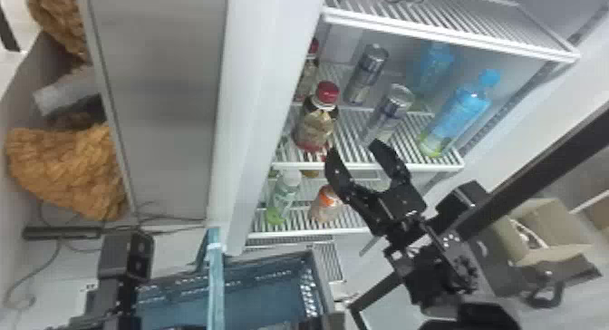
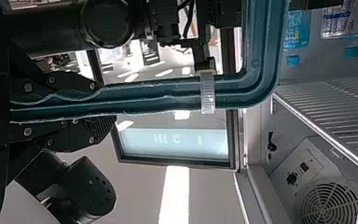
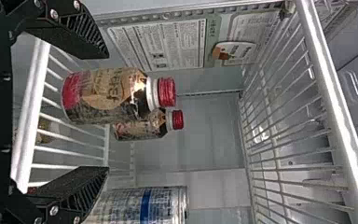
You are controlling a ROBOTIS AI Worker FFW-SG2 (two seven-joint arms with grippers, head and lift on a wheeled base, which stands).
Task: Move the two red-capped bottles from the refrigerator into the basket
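Two red-capped bottles stand one behind the other at the left of the refrigerator's middle shelf: the front bottle and the rear bottle. Just in front of that shelf, right of the front bottle, my right gripper is open and empty. In the right wrist view, the front bottle and rear bottle appear beyond the open right gripper. My left gripper is at the lower left beside the blue basket. In the left wrist view, the left gripper is shut on the basket's handle.
Silver cans stand right of the bottles on the same shelf, with blue bottles farther right. An upper wire shelf crosses above. The lower shelf holds a green-bottomed bottle and an orange-ringed one. The refrigerator's wall rises at left.
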